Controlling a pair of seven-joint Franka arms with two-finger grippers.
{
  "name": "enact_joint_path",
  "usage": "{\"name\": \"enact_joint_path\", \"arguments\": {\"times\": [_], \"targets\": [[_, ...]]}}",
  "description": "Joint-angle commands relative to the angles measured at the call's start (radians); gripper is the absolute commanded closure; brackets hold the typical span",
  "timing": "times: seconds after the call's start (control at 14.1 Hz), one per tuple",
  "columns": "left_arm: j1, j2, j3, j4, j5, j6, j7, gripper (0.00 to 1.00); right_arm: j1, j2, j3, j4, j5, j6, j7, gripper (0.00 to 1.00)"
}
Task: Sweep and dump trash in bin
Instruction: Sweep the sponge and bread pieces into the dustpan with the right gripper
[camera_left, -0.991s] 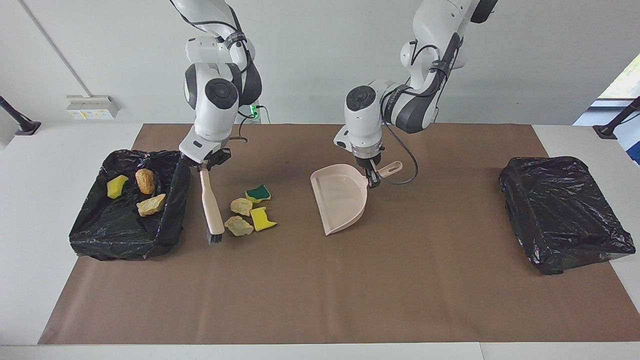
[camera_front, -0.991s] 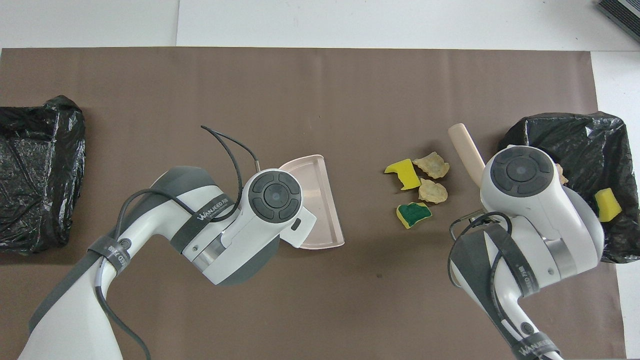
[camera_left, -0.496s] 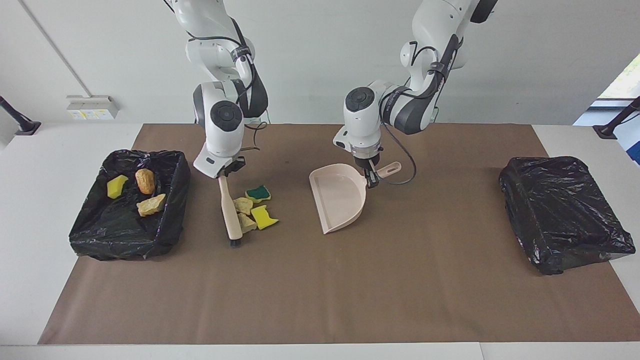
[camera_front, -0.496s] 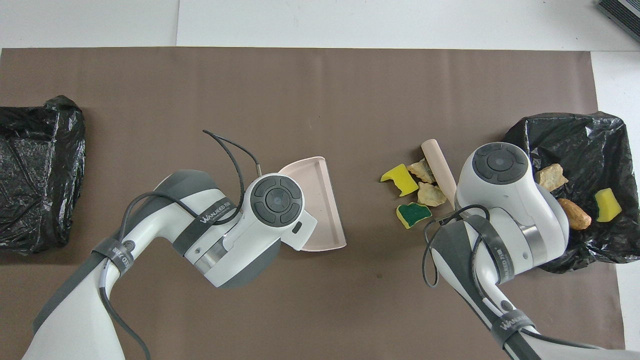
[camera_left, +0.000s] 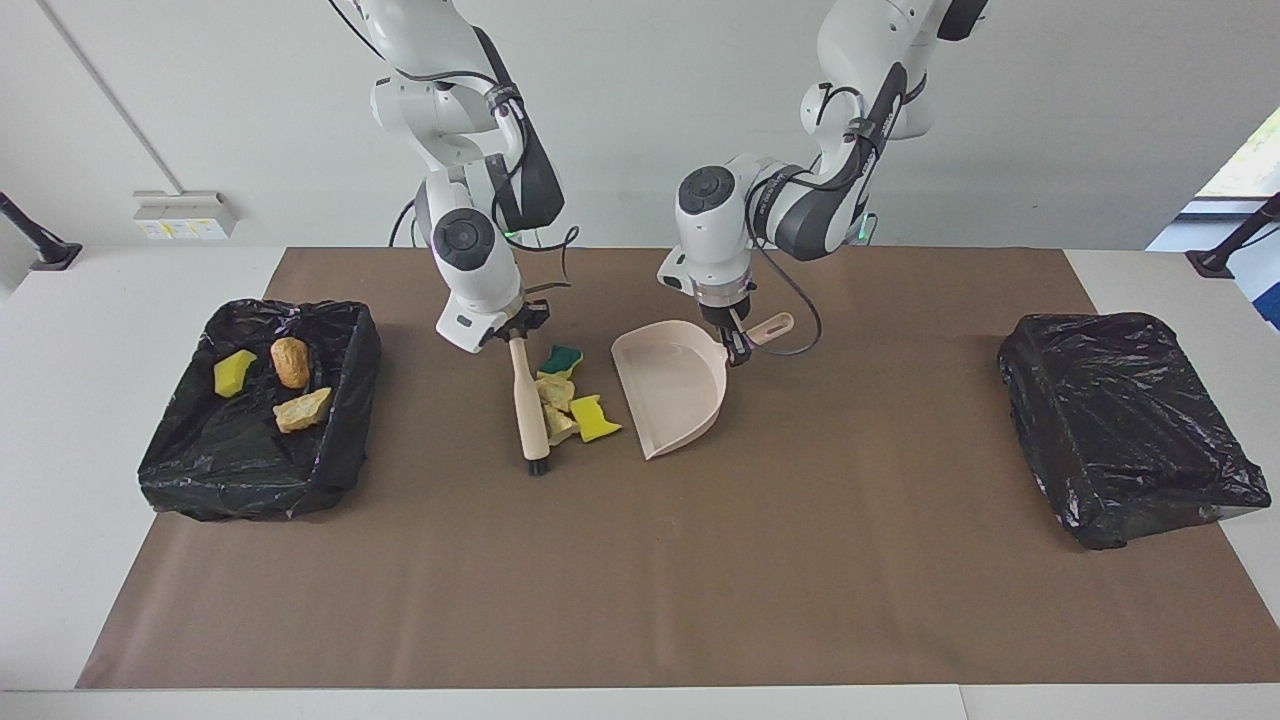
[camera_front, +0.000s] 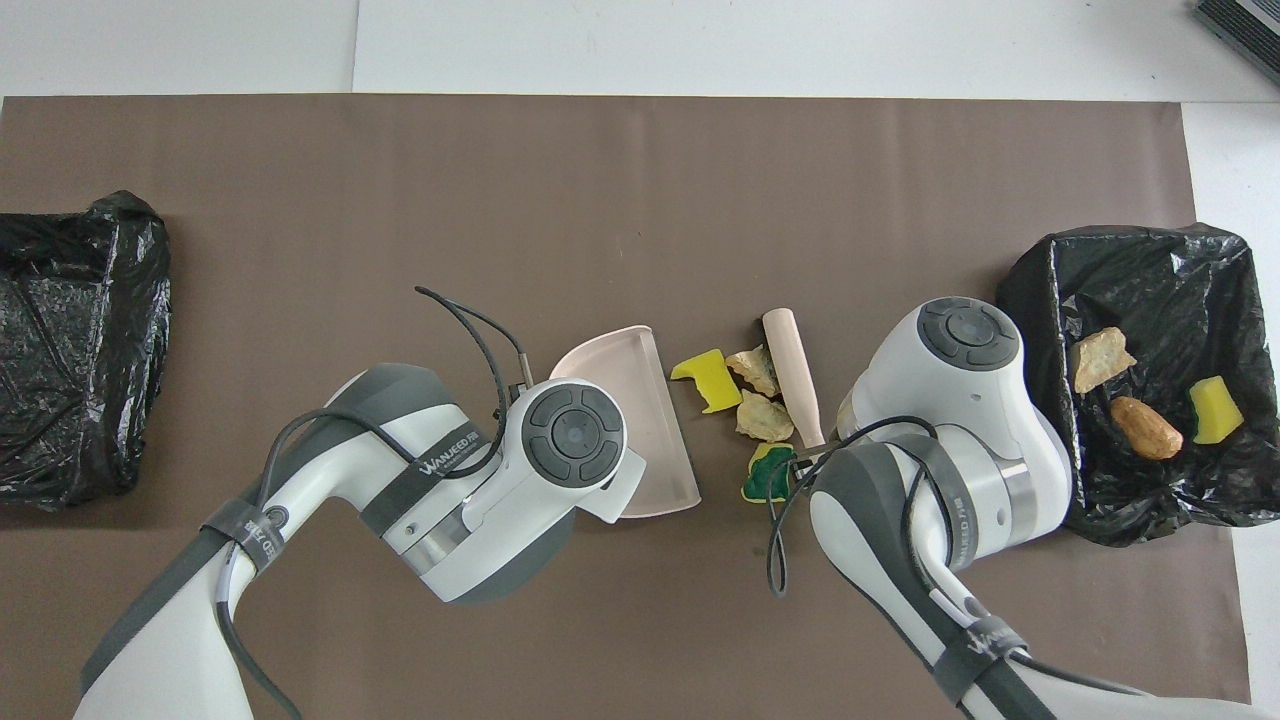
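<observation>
Brush (camera_left: 527, 405) lies on the worktop (camera_left: 640, 560) between the bin (camera_left: 255, 410) at the right arm's end and the dustpan (camera_left: 672, 385) near the middle. Right gripper (camera_left: 516, 328) clamps the brush's handle at the end nearer the robots. Four scraps (camera_left: 567, 400) sit bunched between brush and dustpan, touching the brush, the outermost scrap (camera_front: 706, 376) just beside the dustpan's mouth. Left gripper (camera_left: 738, 345) grips the dustpan's handle (camera_left: 768, 328), on the side toward the left arm's end. Three more scraps (camera_left: 275, 385) lie inside the bin. A second bin (camera_left: 1120, 425) sits at the left arm's end, well apart from everything.
</observation>
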Motion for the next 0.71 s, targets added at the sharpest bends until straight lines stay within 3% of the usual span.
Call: {"name": "enact_joint_path", "arguments": {"times": [0.0,0.35,0.64], "targets": [[0.006,-0.05,-0.003,-0.069,0.008,0.015,-0.017,1.0,0.05,0.049,0.004,0.001,0.087,0.053,0.012,1.0],[0.009,-0.049,-0.003,-0.069,0.008,0.032,-0.017,1.0,0.14,0.039,0.006,0.016,0.307,0.053,0.012,1.0],[0.012,-0.047,-0.003,-0.07,0.008,0.033,-0.015,1.0,0.078,-0.059,-0.008,0.037,0.293,-0.051,0.012,1.0]]}}
